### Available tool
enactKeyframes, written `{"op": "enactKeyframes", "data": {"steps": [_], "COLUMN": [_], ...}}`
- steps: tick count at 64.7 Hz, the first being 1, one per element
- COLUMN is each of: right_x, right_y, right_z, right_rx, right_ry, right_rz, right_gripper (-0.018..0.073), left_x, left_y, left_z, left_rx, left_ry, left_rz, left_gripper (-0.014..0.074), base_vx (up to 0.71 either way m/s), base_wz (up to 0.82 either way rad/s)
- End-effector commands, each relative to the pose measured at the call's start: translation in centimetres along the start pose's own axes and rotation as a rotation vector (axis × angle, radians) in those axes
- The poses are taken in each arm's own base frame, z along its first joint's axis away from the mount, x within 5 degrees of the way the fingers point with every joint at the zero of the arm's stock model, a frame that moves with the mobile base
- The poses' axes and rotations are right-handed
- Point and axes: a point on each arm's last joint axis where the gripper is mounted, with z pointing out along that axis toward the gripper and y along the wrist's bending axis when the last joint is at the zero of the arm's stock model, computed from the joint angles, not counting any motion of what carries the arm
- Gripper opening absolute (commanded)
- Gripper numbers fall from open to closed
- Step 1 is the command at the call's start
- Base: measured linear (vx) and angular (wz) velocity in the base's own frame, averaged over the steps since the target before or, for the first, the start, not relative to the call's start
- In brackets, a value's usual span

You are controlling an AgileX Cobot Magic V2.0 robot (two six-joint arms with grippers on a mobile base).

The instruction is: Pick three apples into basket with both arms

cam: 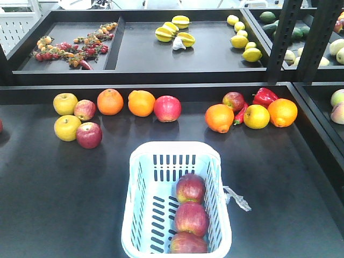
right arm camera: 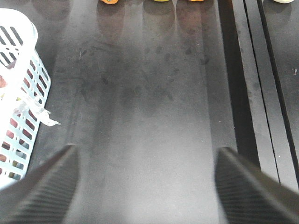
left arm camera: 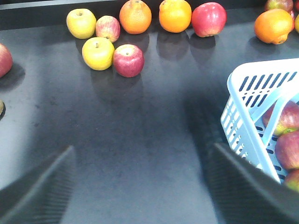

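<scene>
Both end effectors gape wide and hold nothing: the left end effector (left arm camera: 140, 186) hovers over bare desk (left arm camera: 140, 121) beside the basket (left arm camera: 247, 112), the right end effector (right arm camera: 147, 186) likewise. At lower centre of the front view, three apples (cam: 191, 217) lie in a row inside the basket (cam: 141, 215). Farther back, toward the upper frame, oranges (cam: 110, 101) and yellow apples (cam: 65, 104) line the desk.

The left claw (left arm camera: 140, 186) is wide open; its two dark fingers (left arm camera: 42, 191) stand far apart at the bottom corners of the left wrist view, and nothing is between them. The right claw (right arm camera: 145, 186) is open the same way and holds nothing. The front view shows no arm.
</scene>
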Motion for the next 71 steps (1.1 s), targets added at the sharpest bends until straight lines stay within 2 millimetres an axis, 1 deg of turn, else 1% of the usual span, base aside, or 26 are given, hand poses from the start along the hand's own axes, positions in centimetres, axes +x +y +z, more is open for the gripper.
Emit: {"op": "enactKeyframes", "data": {"steps": [1,3,4,6,9,13,15,16,18,71], "right_x": [-1.11,-1.11,-1.11,-1.11,-1.11,-1.11,-1.11,-1.11,-1.12,-1.11], "right_y": [-0.2,-0.2,-0.2,-0.2,-0.2,-0.2,-0.2,-0.2,-0.2,-0.2], "right_z": [-0.69,-0.69,-0.69,-0.69,-0.69,-0.69,-0.69,-0.69,-0.69,-0.69], "right_rx": [0.02,0.02,0.02,0.02,0.02,0.02,0.02,0.02,0.02,0.02], "right_ry": [-0.08,-0.08,-0.08,-0.08,-0.08,-0.08,-0.08,-0.08,-0.081,-0.08], "right_rz": [-0.006,-0.006,-0.006,-0.006,-0.006,-0.006,-0.006,-0.006,-0.006,-0.006], "right_gripper": [0.0376,0.0326,0.0316,0.0251,0.0185,0.0076,0.0046,0.0015,-0.0015,-0.0009], "left_x": [-1.16,-1.14,-1.13,-1.12,-1.11,-1.07,-1.05,-1.05,-1.05,-1.01], "left_y": [-0.07,-0.07,-0.07,-0.07,-0.07,-0.07,-0.07,-0.07,-0.07,-0.07], "left_z": [-0.57,-0.57,-0.57,-0.57,-0.57,-0.57,-0.57,-0.57,-0.57,-0.56], "left_rx": [0.007,0.006,0.006,0.006,0.006,0.006,0.006,0.006,0.006,0.006], "left_ry": [-0.085,-0.083,-0.082,-0.08,-0.079,-0.075,-0.073,-0.073,-0.073,-0.068], "left_rz": [-0.016,-0.016,-0.016,-0.016,-0.016,-0.016,-0.016,-0.016,-0.016,-0.016], "left_gripper": [0.0374,0.0321,0.0299,0.0253,0.0168,0.006,0.0001,-0.0009,-0.0009,-0.0008], "base_vx": [0.0,0.0,0.0,0.0,0.0,0.0,0.0,0.0,0.0,0.0], "base_wz": [0.0,0.0,0.0,0.0,0.0,0.0,0.0,0.0,0.0,0.0]}}
